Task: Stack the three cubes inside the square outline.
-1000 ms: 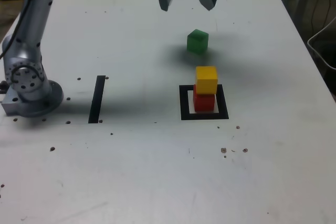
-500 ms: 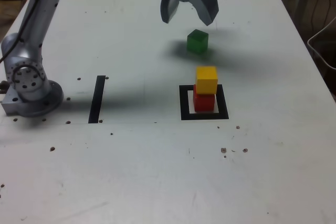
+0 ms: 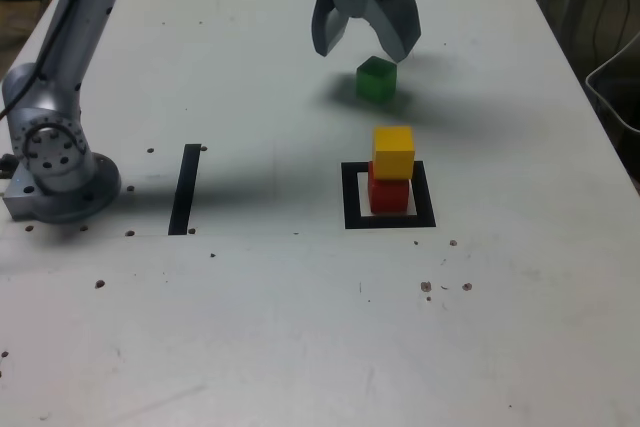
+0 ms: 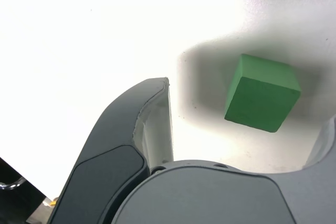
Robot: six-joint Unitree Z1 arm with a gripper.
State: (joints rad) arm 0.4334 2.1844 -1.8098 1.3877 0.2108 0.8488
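Descent is what I see over the last second: the gripper (image 3: 364, 45) has come down from near the top edge of the exterior view and now hangs just above the green cube (image 3: 376, 79), a little toward that view's left of it. My jaws are spread wide and hold nothing; in the wrist view the green cube (image 4: 262, 99) lies on the bare counter (image 3: 250, 77) in the gap between them, closer to one jaw than the other and turned somewhat askew to them. The cube itself has not shifted. Nearer the camera, the yellow cube (image 3: 393, 152) sits on the red cube (image 3: 388, 194) inside the square outline (image 3: 350, 197), so two thirds of the stack is built and green is the last piece. I judge I'm in the approach for that final pick: I would centre over the cube before lowering and squeezing, since an off-centre grip could nudge it away.
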